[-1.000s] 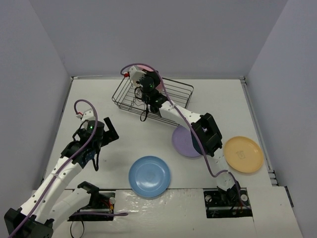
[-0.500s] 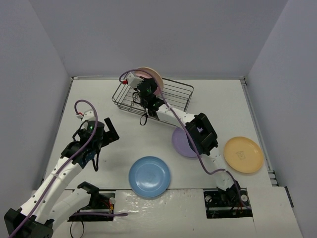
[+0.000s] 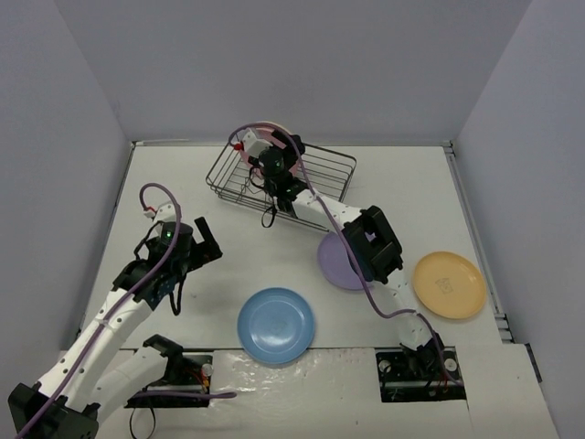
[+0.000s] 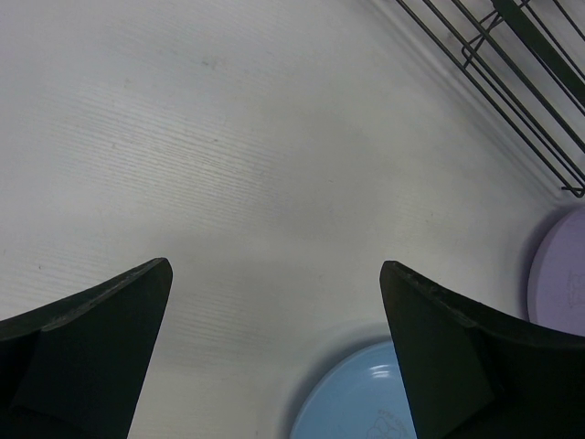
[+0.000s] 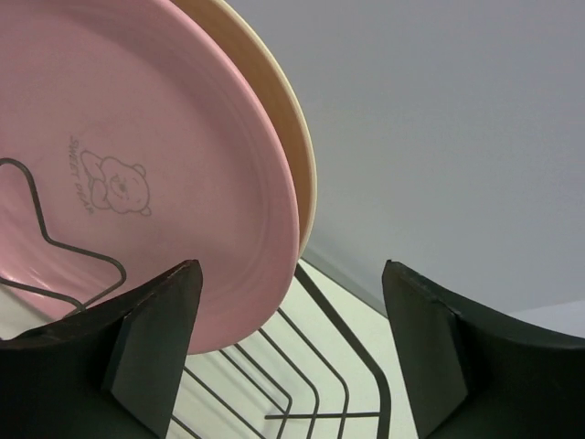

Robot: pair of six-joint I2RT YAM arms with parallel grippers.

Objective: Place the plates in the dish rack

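The dark wire dish rack (image 3: 324,174) stands at the back of the table. A pink plate (image 5: 137,165) stands on edge in it, with a cream plate (image 5: 300,155) close behind. My right gripper (image 5: 291,274) is open just above the rack wires (image 5: 339,323). Its left finger sits beside the pink plate's lower edge and grips nothing. In the top view the right gripper (image 3: 263,146) hovers at the rack's middle. A lilac plate (image 3: 336,267), a blue plate (image 3: 276,326) and an orange-yellow plate (image 3: 449,284) lie flat on the table. My left gripper (image 3: 208,240) is open and empty.
Grey walls close off the table at the back and both sides. My right arm stretches over the lilac plate and hides part of it. In the left wrist view the blue plate (image 4: 356,402), lilac plate (image 4: 559,274) and rack corner (image 4: 512,82) show past the left gripper (image 4: 276,267).
My right gripper has opened and let go of the pink plate, which now stands in the rack. Its wrist moved down a little. The left arm has not moved.
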